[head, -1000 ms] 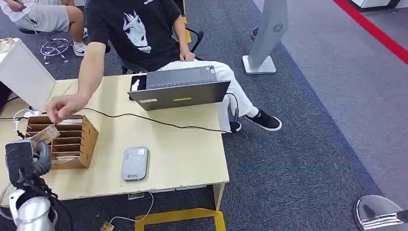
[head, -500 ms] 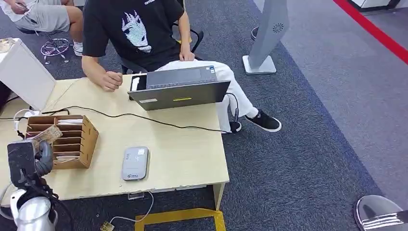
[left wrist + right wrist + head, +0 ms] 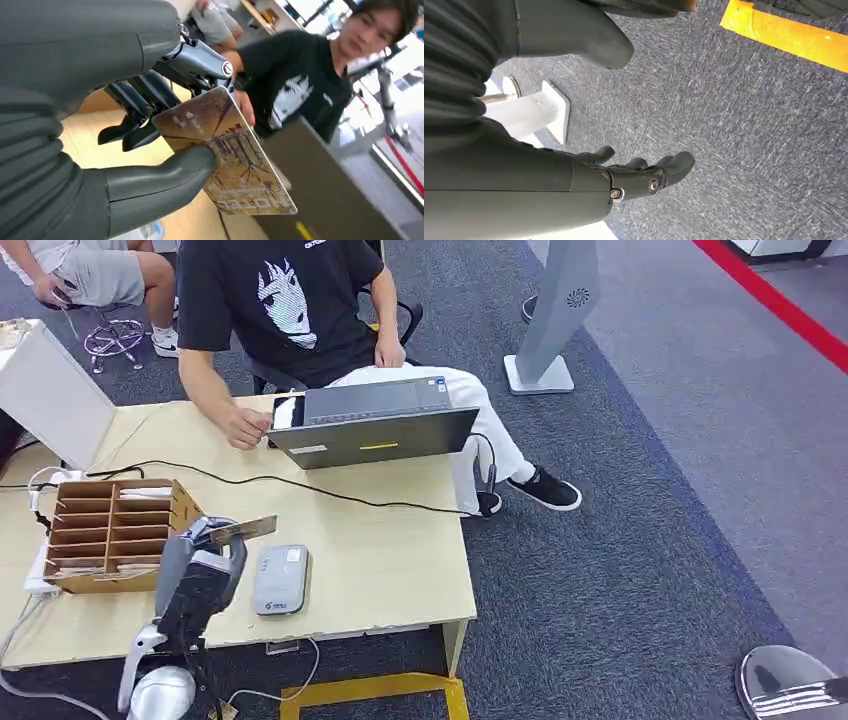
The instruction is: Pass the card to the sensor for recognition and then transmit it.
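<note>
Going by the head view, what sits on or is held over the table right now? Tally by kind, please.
Laptop: 1
Wooden slotted box: 1
Grey card reader: 1
Card, held by the left robot hand: 1
White board at the table's far left edge: 1
Black cable: 1
Black phone: 1
White power strip: 1
Total: 8

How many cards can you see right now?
1 for sure: the card held in the left hand, beside the sensor. The wooden organizer may hold more.
</note>
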{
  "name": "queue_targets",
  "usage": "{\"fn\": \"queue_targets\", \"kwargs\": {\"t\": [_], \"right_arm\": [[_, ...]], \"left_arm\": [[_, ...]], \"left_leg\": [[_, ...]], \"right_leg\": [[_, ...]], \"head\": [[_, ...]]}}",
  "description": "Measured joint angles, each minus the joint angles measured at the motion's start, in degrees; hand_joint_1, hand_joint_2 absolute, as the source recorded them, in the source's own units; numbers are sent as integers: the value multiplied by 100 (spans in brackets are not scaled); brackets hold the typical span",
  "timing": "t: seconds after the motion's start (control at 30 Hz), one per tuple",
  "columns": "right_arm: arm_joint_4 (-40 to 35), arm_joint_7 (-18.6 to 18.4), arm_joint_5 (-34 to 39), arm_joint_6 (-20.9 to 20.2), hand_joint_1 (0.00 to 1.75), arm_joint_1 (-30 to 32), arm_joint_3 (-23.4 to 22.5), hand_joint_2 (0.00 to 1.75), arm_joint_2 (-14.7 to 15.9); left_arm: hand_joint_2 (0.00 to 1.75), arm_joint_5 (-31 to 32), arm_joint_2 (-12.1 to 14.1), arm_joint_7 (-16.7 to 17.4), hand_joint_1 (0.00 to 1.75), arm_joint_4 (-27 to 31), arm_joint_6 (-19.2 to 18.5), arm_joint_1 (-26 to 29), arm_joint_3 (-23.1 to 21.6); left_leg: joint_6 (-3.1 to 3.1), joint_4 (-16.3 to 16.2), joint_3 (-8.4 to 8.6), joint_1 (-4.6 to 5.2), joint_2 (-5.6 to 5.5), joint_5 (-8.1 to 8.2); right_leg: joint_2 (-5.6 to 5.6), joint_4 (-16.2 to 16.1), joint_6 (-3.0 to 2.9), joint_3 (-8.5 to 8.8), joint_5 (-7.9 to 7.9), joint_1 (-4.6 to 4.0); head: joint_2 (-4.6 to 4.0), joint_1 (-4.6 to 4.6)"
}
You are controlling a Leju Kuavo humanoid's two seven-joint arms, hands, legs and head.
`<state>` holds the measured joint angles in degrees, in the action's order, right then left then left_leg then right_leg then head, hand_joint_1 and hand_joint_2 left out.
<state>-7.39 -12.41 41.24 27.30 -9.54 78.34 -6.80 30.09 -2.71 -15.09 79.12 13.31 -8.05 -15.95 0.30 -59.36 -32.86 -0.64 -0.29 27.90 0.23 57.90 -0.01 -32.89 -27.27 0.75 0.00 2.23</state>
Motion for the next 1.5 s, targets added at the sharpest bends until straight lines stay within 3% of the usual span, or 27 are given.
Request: {"fn": "queue_targets", "kwargs": {"t": [0.23, 0.47, 0.77, 1.1, 1.33, 1.5], "right_arm": [[0, 26, 35, 31, 0, 21, 0, 175, 0], [0, 26, 33, 22, 0, 29, 2, 175, 0], [0, 22, 9, -55, 0, 26, 24, 175, 0], [0, 31, 24, -63, 0, 18, 59, 175, 0], [0, 42, 103, -55, 0, 19, 59, 175, 0], [0, 66, 188, -55, 0, 36, 59, 175, 0]], "left_arm": [[175, 364, 53, 856, 175, -169, -241, 93, -302], [175, 1043, 149, 1358, 175, -615, -65, 92, -320], [175, 1170, 216, 1325, 175, -1340, 206, 61, -145], [175, 1163, 197, 1253, 175, -1622, 76, -55, 4], [175, 1194, 188, 1080, 175, -1595, 177, -53, 34], [175, 1297, 195, 882, 175, -976, 468, 59, 34]], "left_leg": [[-1, 2, 0, -2, 1, -1], [-1, 2, 0, -1, 0, -1], [-1, 1, -1, -1, 0, -1], [-1, 1, 0, -1, -1, -2], [-2, 1, 1, -1, -1, -2], [-2, 0, -1, -1, -1, -2]], "right_leg": [[0, 1, 0, -1, 0, -1], [0, 2, 0, -1, 0, -1], [0, 1, 0, -1, 0, -1], [-1, 2, 0, 1, 0, -1], [-1, 2, 0, 2, 0, -1], [-1, 2, 0, 1, 0, -1]], "head": [[0, 0], [0, 0], [0, 0], [0, 0], [0, 0], [0, 0]]}}
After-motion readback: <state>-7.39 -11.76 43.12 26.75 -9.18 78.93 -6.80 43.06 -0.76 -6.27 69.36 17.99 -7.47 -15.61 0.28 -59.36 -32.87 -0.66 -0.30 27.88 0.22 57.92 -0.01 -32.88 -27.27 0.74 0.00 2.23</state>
